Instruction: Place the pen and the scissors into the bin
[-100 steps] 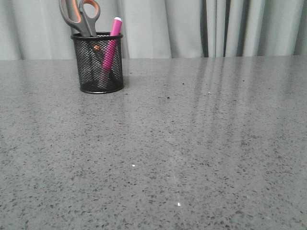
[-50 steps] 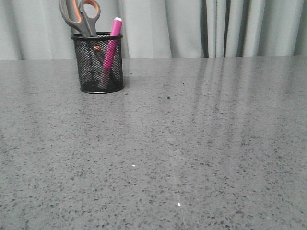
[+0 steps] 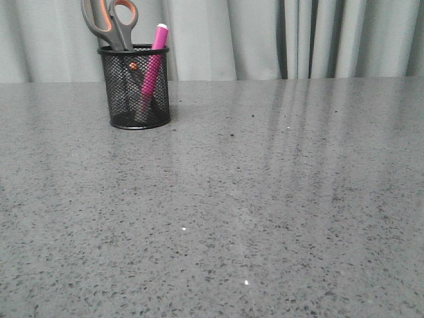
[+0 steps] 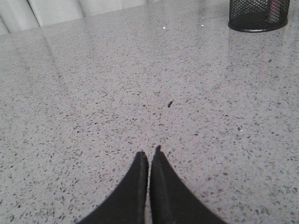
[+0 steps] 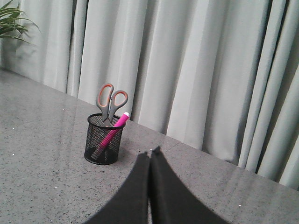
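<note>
The bin (image 3: 136, 89), a black wire-mesh cup, stands at the far left of the grey table. The scissors (image 3: 111, 23) stand in it, handles up. The magenta pen (image 3: 153, 59) leans in it, white tip up. In the right wrist view the bin (image 5: 103, 140), scissors (image 5: 110, 100) and pen (image 5: 113, 130) show beyond my right gripper (image 5: 150, 152), which is shut and empty. My left gripper (image 4: 149, 154) is shut and empty above bare table, far from the bin (image 4: 258, 16). Neither gripper shows in the front view.
The speckled grey table (image 3: 265, 199) stretches wide to the right and front of the bin. Grey curtains (image 3: 298, 36) hang behind its far edge. A green plant (image 5: 10, 21) shows at the curtain's side in the right wrist view.
</note>
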You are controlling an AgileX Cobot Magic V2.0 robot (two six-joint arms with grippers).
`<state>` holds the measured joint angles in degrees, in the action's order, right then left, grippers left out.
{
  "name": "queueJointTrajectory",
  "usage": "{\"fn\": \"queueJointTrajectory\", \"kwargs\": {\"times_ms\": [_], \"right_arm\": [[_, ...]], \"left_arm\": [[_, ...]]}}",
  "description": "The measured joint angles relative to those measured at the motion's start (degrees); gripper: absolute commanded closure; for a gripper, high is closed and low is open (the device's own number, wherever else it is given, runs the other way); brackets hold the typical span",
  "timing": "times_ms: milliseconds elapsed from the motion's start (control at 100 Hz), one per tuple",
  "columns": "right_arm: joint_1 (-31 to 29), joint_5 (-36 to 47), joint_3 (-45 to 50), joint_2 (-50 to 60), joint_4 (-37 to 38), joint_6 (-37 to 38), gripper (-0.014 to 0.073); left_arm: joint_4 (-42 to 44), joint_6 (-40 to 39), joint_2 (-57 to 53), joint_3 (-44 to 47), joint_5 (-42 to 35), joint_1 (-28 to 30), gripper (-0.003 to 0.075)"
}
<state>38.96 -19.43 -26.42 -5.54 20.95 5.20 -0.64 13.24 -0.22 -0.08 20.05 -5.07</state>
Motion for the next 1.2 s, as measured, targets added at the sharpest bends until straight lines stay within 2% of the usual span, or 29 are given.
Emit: {"fn": "queueJointTrajectory", "kwargs": {"times_ms": [390, 560, 680, 770, 900, 1040, 1200], "right_arm": [[0.0, 0.0, 0.0, 0.0, 0.0, 0.0, 0.0664], [-1.1, 0.4, 3.8, 0.0, -2.0, 0.0, 0.0664], [-6.6, 3.8, 11.0, 0.0, -7.3, -1.3, 0.0663], [-13.8, 10.0, 17.6, -0.1, -13.3, -5.2, 0.0664], [-24.4, 18.1, 26.3, -0.3, -16.4, -7.3, 0.0663], [-30.3, 16.3, 27.1, -0.3, -17.8, -7.7, 0.0664], [-31.4, 8.4, 27.1, 2.6, -18.8, -7.9, 0.0663]], "left_arm": [[0.0, 0.0, 0.0, 0.0, 0.0, 0.1, 0.0739], [-0.1, -0.1, 0.0, 0.0, 0.0, 0.1, 0.0739], [-0.1, -0.1, 0.0, 0.0, 0.0, 0.1, 0.0739], [-0.1, -0.1, 0.0, 0.0, 0.0, 0.1, 0.0739], [-0.1, -0.1, 0.0, 0.0, 0.0, 0.1, 0.0739], [-0.1, -0.2, 0.0, 0.0, 0.0, 0.1, 0.0739], [-0.1, -0.2, 0.0, 0.0, 0.0, 0.1, 0.0739]]}}
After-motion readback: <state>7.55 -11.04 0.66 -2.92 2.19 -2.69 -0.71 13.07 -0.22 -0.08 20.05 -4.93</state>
